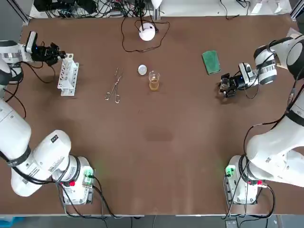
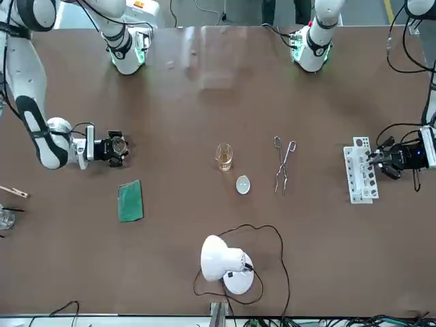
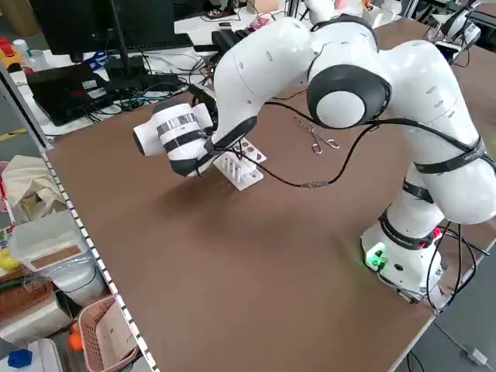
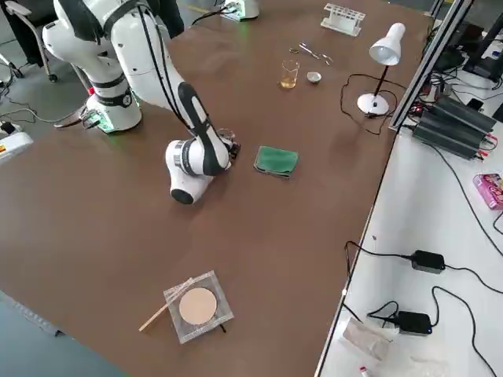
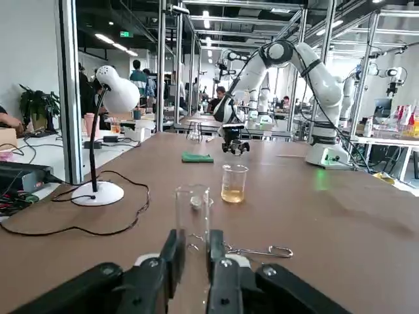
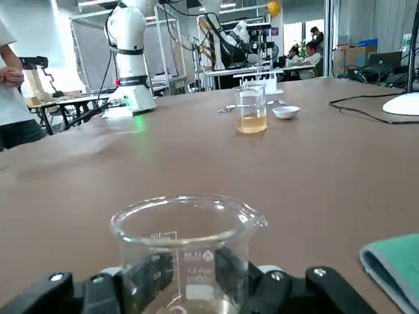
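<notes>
My left gripper (image 1: 59, 53) is at the far left of the table, by the far end of a white test tube rack (image 1: 68, 75). In the left wrist view it (image 5: 192, 252) is shut on an upright clear test tube (image 5: 192, 209). My right gripper (image 1: 227, 86) is low over the table at the right, shut on a small empty glass beaker (image 6: 186, 252) that stands between its fingers (image 6: 278, 288). A green cloth (image 1: 211, 62) lies just beyond it. Near the centre stand a beaker of amber liquid (image 1: 154, 80) and a small white dish (image 1: 142, 70).
Metal tongs (image 1: 114, 88) lie between the rack and the amber beaker. A white desk lamp (image 1: 147, 32) with a looping cable stands at the far middle edge. A square dish holding a tan disc (image 4: 197, 306) and a stick lie at the right edge.
</notes>
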Controlling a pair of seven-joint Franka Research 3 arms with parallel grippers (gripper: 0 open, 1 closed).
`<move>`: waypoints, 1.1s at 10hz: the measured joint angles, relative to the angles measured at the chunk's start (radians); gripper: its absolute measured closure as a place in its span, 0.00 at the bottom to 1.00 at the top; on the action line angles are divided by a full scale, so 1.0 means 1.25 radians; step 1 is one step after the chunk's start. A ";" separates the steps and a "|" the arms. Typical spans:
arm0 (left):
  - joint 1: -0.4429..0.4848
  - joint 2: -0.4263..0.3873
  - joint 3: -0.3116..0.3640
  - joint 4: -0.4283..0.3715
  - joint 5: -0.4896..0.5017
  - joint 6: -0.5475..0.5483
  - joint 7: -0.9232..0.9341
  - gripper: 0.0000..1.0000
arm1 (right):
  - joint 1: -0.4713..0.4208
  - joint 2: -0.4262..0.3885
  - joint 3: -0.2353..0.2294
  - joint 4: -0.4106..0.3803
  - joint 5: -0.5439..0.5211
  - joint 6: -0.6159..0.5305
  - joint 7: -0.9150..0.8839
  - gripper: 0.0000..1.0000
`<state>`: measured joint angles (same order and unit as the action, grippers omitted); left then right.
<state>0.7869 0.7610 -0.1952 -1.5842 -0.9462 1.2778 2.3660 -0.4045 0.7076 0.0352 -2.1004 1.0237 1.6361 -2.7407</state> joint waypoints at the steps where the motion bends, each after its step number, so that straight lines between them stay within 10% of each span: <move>1: 0.000 0.000 -0.005 0.000 0.000 -0.002 -0.001 0.78 | 0.012 0.000 0.001 -0.008 0.023 -0.001 0.000 0.62; 11: 0.001 -0.023 -0.019 0.011 -0.019 -0.006 -0.004 0.78 | 0.238 -0.032 0.003 -0.034 0.295 0.015 0.025 0.62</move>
<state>0.7877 0.7324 -0.2194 -1.5708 -0.9702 1.2707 2.3605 -0.1075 0.6679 0.0388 -2.1427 1.3928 1.6543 -2.7092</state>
